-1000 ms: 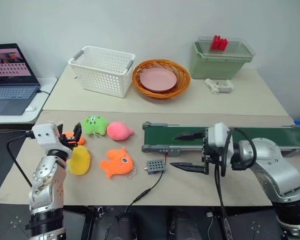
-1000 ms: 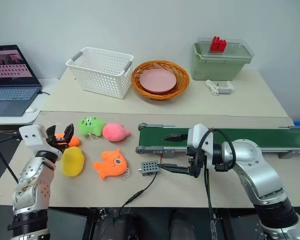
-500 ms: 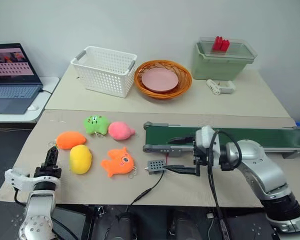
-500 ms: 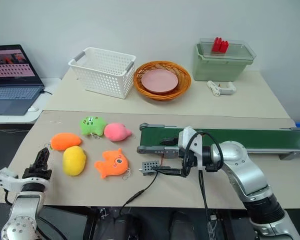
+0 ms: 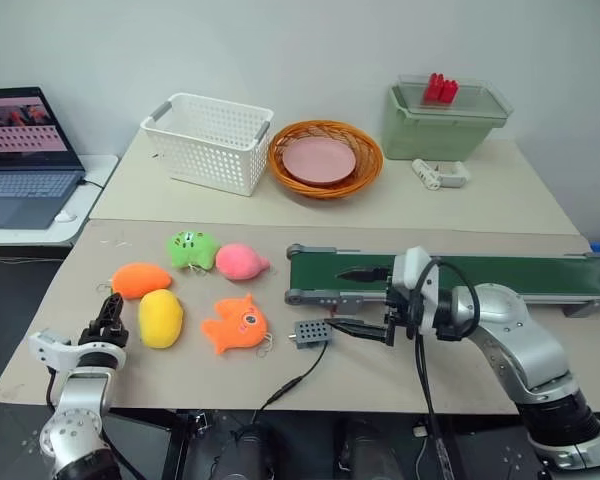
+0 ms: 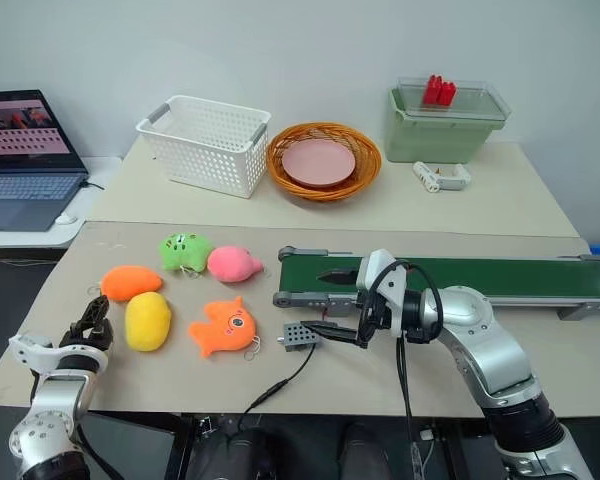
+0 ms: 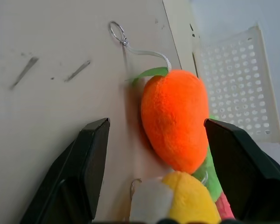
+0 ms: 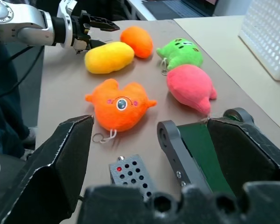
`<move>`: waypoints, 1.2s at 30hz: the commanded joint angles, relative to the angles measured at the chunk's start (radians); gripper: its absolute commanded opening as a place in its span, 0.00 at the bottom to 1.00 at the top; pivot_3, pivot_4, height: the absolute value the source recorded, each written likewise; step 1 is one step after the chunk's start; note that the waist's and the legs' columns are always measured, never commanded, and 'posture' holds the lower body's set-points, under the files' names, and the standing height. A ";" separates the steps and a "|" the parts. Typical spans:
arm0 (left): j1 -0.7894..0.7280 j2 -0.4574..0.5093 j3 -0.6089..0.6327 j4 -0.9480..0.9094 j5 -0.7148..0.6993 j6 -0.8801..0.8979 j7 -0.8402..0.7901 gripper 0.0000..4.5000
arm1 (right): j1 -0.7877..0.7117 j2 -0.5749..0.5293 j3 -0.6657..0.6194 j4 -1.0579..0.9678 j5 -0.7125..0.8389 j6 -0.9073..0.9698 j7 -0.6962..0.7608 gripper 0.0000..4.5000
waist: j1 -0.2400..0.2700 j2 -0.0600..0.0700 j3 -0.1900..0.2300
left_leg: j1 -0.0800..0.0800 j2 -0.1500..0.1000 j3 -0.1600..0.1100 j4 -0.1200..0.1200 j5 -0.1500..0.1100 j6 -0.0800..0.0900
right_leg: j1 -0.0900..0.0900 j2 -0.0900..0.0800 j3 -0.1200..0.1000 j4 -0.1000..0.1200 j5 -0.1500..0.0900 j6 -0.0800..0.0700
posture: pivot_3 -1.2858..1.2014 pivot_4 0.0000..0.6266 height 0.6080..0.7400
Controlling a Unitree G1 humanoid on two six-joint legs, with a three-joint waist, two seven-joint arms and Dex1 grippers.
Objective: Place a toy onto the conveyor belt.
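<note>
Orange toy [image 5: 140, 280], a small rounded plush with a green tip, lies on the beige table [image 5: 400, 375] at the near left, just behind the yellow oval plush [image 5: 161, 317] and apart from the conveyor belt [image 5: 500, 275]. Left gripper [image 5: 108, 315] sits low at the table's near left edge, fingers spread apart and empty, pointing toward the toy; in the left wrist view the toy [image 7: 175, 119] lies between and beyond the two finger pads [image 7: 91, 163], not touched. A white cord with a metal ring [image 7: 115, 31] trails from the toy's green tip.

Right gripper [image 5: 355, 300] hangs at the belt's near left end, fingers spread, nothing held; one finger over the dark green belt, the other in front of the grey frame, beside a small grey perforated box [image 5: 312, 332]. Orange fish plush [image 5: 236, 325], pink plush [image 5: 242, 262] and green plush [image 5: 191, 248] lie between the toy and the belt. White basket [image 5: 208, 140], woven bowl with pink plate [image 5: 320, 158] and green bin [image 5: 445, 118] stand at the far side.
</note>
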 commanded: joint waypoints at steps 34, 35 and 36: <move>-0.222 -0.004 -0.007 0.177 0.146 -0.035 -0.028 0.03 | 0.022 0.007 -0.036 -0.052 -0.014 -0.003 -0.107 1.00 | -0.007 0.001 -0.001 | 0.003 0.000 0.000 -0.002 0.000 0.000 | 0.002 0.000 0.000 0.000 0.000 0.001 | 0.52 0.24 1.00; -0.221 -0.005 -0.006 0.160 0.143 -0.036 -0.028 0.03 | 0.022 0.007 -0.036 -0.052 -0.014 -0.003 -0.107 1.00 | -0.007 0.000 0.000 | 0.002 0.000 0.000 -0.001 0.000 -0.001 | 0.002 0.000 0.000 0.000 0.000 0.001 | 0.52 0.24 1.00; -0.218 -0.006 -0.007 0.121 0.140 -0.041 -0.029 0.03 | 0.021 0.008 -0.034 -0.050 -0.016 -0.002 -0.107 1.00 | -0.007 0.000 0.000 | 0.002 0.000 0.000 -0.001 0.001 -0.002 | 0.001 0.000 0.000 0.000 0.000 0.001 | 0.52 0.24 1.00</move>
